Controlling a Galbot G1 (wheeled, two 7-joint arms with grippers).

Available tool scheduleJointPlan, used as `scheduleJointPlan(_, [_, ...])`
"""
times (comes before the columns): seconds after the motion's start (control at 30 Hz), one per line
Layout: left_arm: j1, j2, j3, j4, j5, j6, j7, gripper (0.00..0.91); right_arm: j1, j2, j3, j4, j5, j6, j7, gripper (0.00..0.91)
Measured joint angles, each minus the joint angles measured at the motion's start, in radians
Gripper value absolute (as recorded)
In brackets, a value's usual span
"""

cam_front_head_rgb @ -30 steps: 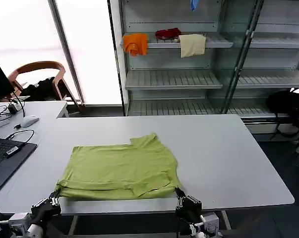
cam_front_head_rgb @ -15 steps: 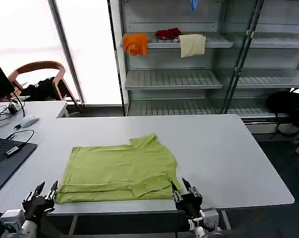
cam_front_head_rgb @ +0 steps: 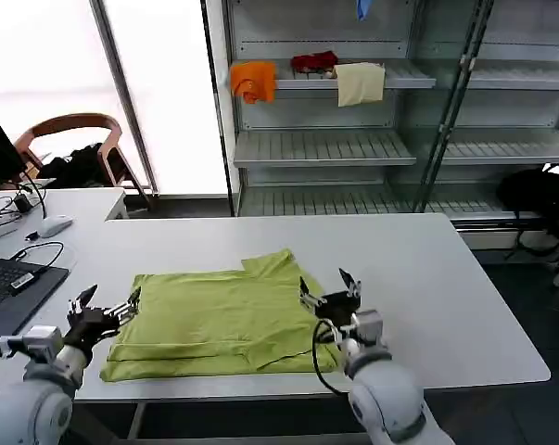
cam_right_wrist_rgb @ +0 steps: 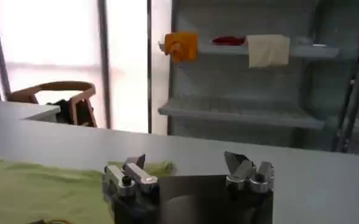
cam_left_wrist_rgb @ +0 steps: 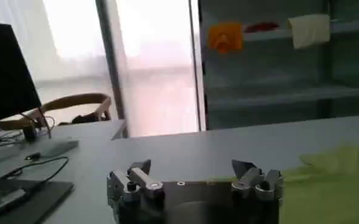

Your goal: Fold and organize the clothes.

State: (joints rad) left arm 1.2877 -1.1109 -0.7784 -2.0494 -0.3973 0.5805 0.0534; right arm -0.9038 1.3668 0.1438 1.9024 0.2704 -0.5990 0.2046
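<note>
The lime T-shirt (cam_front_head_rgb: 225,312) is lying partly folded on the white tabletop (cam_front_head_rgb: 427,278), toward its near edge. A laptop (cam_front_head_rgb: 6,287) and cables are sitting at nine o'clock. The left pincer (cam_front_head_rgb: 107,311) is hovering released at the shirt's nine o'clock edge; the right pincer (cam_front_head_rgb: 327,289) is spreading released at three o'clock. Beyond, shelves are carrying an orange cloth (cam_front_head_rgb: 252,81) and a cream cloth (cam_front_head_rgb: 360,83).

T-shirt's (cam_front_head_rgb: 219,320) right hem corner (behind the right hand (cam_front_head_rgb: 327,293))
</note>
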Motion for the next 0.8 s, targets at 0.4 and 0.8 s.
scheduleJointPlan(0.4, [-0.227,0.083,0.126,0.263,-0.004,0.002,0.076,0.907,0.229,0.08,-0.008,-0.322,0.021,0.002,-0.016,0.907])
scheduleJointPlan(0.8, [-0.292,0.107,0.147,0.406,0.034,0.001,0.128,0.907,0.298,0.184,-0.009,-0.517,-0.032,0.004,-0.055,0.907])
